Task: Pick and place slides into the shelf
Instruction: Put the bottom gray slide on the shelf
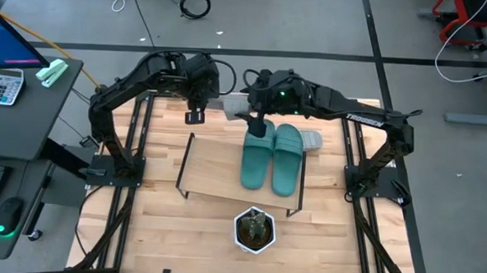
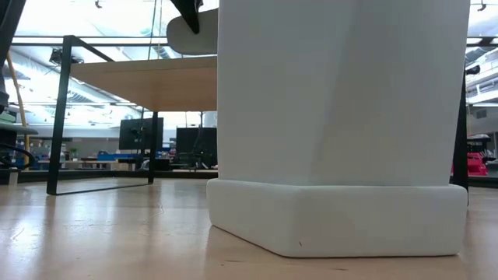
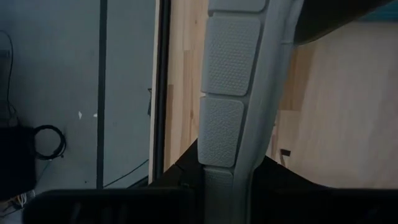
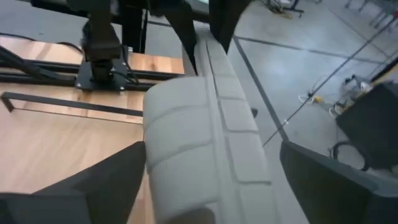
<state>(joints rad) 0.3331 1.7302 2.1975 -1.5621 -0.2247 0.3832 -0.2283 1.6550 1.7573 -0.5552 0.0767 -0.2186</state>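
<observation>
Two teal-green slides lie side by side, soles down, on the shelf's wooden top. One light grey slide hangs in the air beyond the shelf's far edge, and my left gripper is shut on it. My right gripper is open, with one finger on each side of that slide's other end. A second grey slide lies on the table behind the teal pair. In the low view the held slide shows above the shelf. My left gripper pinches the grey slide at one end between its two fingers, which slant down from the table's left. The slide is lifted clear of table and shelf. It reaches out from the fingers toward my right gripper, its padded sole turned to the left wrist camera.
A white pot with a small plant stands at the table's near edge in front of the shelf; it fills most of the low view. A desk with a calculator stands off the table's left side.
</observation>
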